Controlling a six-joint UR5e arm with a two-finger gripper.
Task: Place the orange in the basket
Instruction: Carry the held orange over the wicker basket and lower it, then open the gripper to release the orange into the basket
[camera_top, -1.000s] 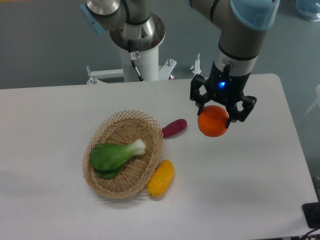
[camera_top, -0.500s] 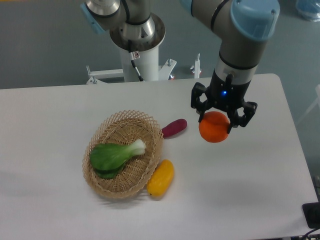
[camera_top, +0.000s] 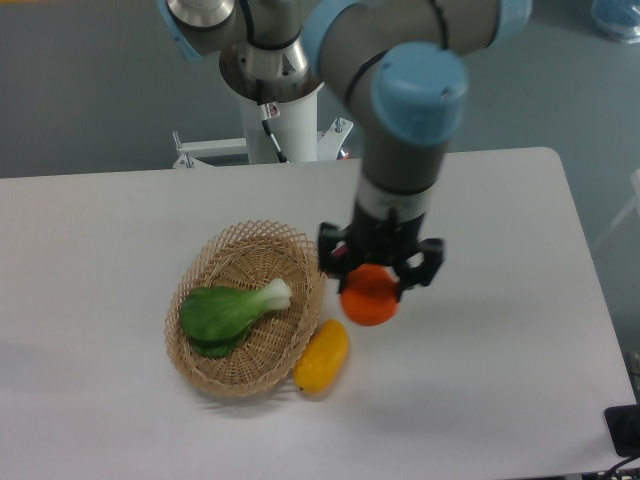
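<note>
Claw grips the orange from above, carried clear of the desk, just right of the basket rim, ready to cross over it.

No text, label, brand, number or sign can be read anywhere in the view. Nothing legible is carried by the grey and pale-blue robot arm, by the white table top, or by the white pedestal base behind it.
</note>
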